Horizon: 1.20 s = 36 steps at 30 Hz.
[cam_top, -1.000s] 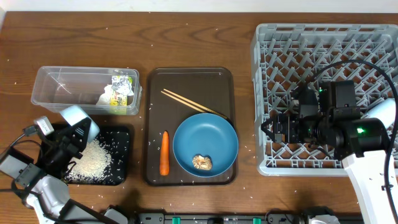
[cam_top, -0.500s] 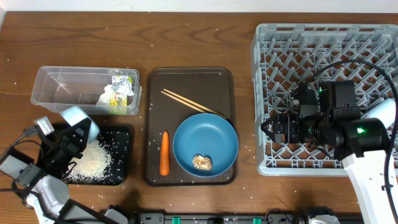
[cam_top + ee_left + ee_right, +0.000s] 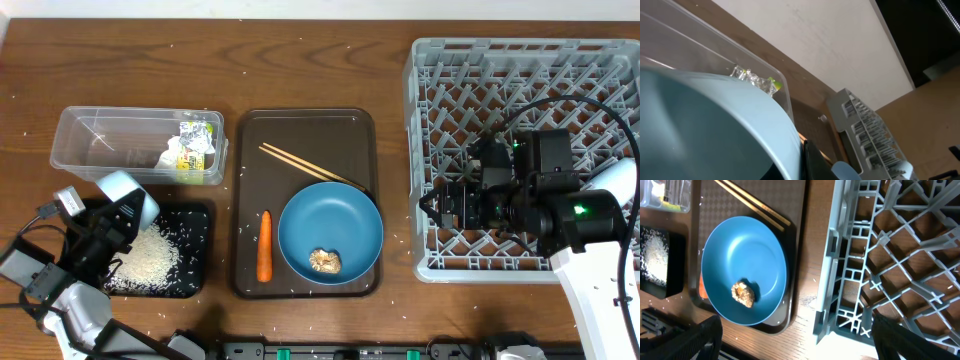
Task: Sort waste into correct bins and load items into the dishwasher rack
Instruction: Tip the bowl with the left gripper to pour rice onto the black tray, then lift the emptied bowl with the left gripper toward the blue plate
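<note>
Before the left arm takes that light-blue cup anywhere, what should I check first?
1. Grip: left tool shut on light-blue cup: ok.
2. Cup emptied: cannot tell; rice lies in the black tray below.
3. Other arm: right tool open, holding nothing, over dishwasher rack: ok.
4. Rack cells at its near left edge free: ok.
5. Plate cleared: not ok, brown lump sits on blue plate.
6. Waste binned: not ok, carrot lies on brown serving tray.
</note>
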{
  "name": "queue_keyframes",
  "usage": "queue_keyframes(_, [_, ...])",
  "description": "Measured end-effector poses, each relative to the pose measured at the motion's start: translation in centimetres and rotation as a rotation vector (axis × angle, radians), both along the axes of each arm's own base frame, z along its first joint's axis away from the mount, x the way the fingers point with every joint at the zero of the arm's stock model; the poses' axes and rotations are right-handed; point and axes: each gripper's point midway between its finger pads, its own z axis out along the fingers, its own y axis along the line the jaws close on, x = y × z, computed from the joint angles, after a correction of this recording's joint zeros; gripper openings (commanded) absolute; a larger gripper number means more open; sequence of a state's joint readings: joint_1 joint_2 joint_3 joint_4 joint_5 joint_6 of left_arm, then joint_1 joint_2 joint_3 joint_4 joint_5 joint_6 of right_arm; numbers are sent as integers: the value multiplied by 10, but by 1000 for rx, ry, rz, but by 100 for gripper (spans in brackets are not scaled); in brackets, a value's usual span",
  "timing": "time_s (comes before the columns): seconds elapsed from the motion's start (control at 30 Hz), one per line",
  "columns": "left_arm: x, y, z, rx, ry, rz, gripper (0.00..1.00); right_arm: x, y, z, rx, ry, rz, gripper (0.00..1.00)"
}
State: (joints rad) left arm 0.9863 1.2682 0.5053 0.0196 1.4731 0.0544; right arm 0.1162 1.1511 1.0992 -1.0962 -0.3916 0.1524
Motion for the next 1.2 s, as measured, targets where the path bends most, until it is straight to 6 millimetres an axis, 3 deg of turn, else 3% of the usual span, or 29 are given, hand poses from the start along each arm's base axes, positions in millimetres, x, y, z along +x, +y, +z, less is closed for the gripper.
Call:
queue_keyframes(0.33, [1,0,8,7,-37,-20,6,0,0,0,0,-1,0,87])
queue_keyframes(0.47, [5,2,23,39,-87,-37,7,1,0,0,1,-2,0,85])
queue_keyframes(0.57, [13,-5,49,122,-166,-82,6,2,0,1,2,-11,0,86])
queue_keyframes(0.67, [20,-25,84,229,-271,-141,6,4,1,2,3,-20,0,86])
queue_keyframes(0.8, [23,-73,129,304,-418,-255,6,5,1,2,3,-24,0,85])
queue_keyframes(0.9, [25,-106,134,220,-403,-346,6,6,1,3,4,-29,0,84])
queue_keyframes(1.1, [22,-169,126,90,-341,-562,6,10,1,5,6,-49,-1,85])
queue_keyframes(1.2, [18,-187,123,67,-329,-630,6,11,1,6,7,-54,-1,84])
